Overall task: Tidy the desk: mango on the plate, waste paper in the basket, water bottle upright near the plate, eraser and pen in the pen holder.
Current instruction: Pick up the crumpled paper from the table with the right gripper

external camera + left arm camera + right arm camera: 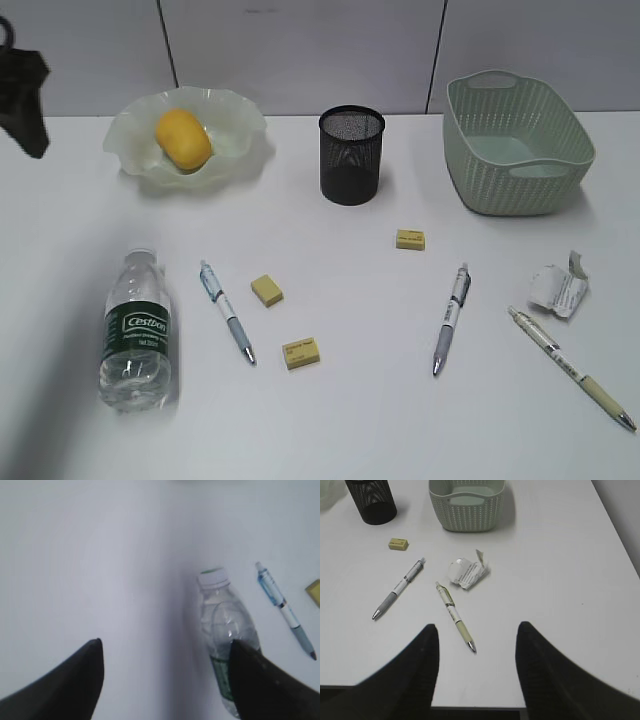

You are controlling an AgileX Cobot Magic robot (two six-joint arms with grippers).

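On the plain white desk (330,420), the smooth yellow-orange mango (183,139) already sits in the translucent pale green ruffled plate (235,120). The clear plastic water bottle (136,330) with white cap and dark green label lies on its side at the front left. Three pens and three yellow erasers lie scattered between; a grey-barrelled pen (398,588) and a cream-barrelled pen (455,622) flank the crumpled white waste paper (467,572). The black wire-mesh pen holder (351,154) and the pale green woven-pattern basket (519,145) stand at the back. The left gripper (165,667) hovers spread above the bottle, holding nothing. The right gripper (476,642) hangs spread and empty above the desk's front edge.
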